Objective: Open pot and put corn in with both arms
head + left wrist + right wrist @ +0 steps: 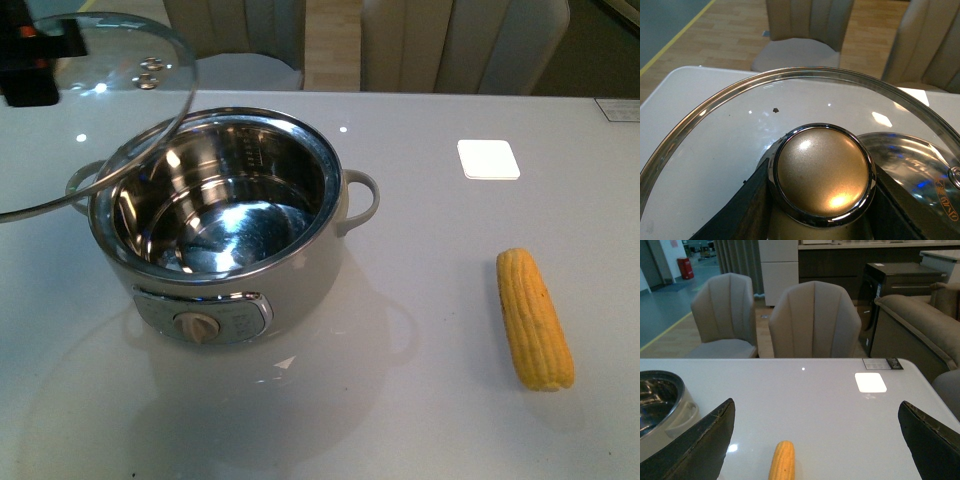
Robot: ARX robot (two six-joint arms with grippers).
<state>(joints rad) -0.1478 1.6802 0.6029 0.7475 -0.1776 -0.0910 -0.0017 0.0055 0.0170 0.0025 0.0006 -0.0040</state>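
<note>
On the surface (420, 400), left of centre in the front view: pot (225, 235), cream outside, steel inside, uncovered, nothing in it. Both loop handles are visible and the front panel with its dial (197, 326) faces the robot.

The lid (110, 95) is off the pot and in the air above its rear-left side. It is tilted, and its steel rim crosses over the pot's left edge in the front view. The left wrist view shows the left fingers (740, 212) clamped on the lid's gold knob (822, 172), one dark finger on each side, touching it. The surface shows through the glass. A black part of the left arm (35, 65) sits at the top-left corner of the front view, next to the lid.

The corn (535, 318) lies flat on the surface to the right of the pot, well apart from it and untouched. Its long axis runs roughly away from the robot, with the near end angled slightly right.

The right fingers (702, 442) are spread wide and hold nothing. In the right wrist view the tip of the corn (782, 462) shows between them, lower down on the surface. I can't tell how high they sit above it. The pot's rim and one handle (675, 412) sit at the edge of that view.

Padded chairs (812, 320) stand behind the far edge of the surface.
</note>
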